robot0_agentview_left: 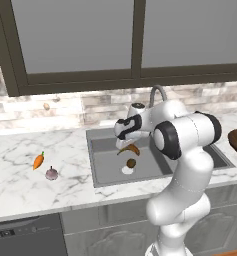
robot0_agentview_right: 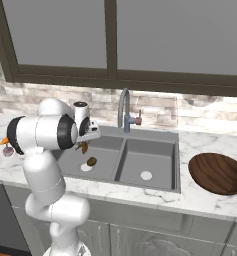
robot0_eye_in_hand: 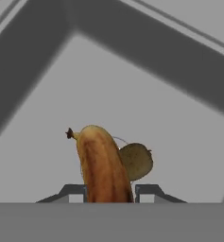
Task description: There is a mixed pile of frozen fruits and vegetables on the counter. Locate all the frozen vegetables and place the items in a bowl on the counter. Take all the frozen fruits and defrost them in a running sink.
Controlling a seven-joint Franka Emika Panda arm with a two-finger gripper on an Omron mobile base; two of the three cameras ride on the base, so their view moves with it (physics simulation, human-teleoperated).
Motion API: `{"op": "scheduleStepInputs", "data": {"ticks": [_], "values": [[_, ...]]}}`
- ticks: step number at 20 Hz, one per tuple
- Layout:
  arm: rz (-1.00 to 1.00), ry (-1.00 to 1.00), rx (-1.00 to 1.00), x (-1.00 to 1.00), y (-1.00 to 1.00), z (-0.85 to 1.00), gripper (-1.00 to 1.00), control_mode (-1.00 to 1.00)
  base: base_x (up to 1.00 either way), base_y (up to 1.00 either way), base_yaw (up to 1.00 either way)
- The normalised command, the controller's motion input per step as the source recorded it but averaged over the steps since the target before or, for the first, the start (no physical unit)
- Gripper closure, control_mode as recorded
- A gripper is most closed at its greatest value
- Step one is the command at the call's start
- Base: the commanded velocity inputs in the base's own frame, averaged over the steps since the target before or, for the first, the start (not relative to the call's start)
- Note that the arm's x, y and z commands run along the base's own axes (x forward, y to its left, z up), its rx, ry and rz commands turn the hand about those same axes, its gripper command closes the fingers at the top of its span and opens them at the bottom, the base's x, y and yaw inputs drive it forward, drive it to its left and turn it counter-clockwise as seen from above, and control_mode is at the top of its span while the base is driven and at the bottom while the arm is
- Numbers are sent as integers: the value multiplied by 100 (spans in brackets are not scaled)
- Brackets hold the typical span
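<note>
Food items counted: four. One carrot [robot0_agentview_left: 38, 161] and one pinkish-white bulb [robot0_agentview_left: 51, 173] were on the bench [robot0_agentview_left: 20, 185], making two vegetables. One banana [robot0_agentview_left: 129, 149] and one kiwi [robot0_agentview_left: 131, 163] were at the sink [robot0_agentview_right: 175, 165], making two fruits. One bowl [robot0_agentview_right: 217, 172] was recorded. The sink had two basins, each with one drain, and one tap [robot0_agentview_right: 124, 109].

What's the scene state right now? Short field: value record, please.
pincer: shut on banana, held over the left basin
kiwi: lying in left basin of sink, near the drain
carrot: on counter, left of sink
bulb: on counter, just right of and nearer than the carrot
bowl: on counter right of sink, nothing visible in it
tap: behind sink; water flow cannot be told
</note>
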Motion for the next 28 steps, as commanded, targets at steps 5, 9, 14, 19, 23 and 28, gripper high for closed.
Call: {"op": "scheduleStepInputs", "data": {"ticks": [5, 9, 14, 19, 23, 28], "values": [[-4, 0, 0, 12, 0, -22, 100, -100, 0, 0, 0], [-4, 0, 0, 8, 0, -34, 100, -100, 0, 0, 0], [-3, 0, 0, 9, 0, -31, 100, -100, 0, 0, 0], [-2, 0, 0, 14, 0, -26, 100, -100, 0, 0, 0], [-1, 0, 0, 14, 0, -24, 100, -100, 0, 0, 0], [-1, 0, 0, 14, 0, -19, 100, -100, 0, 0, 0]]}}
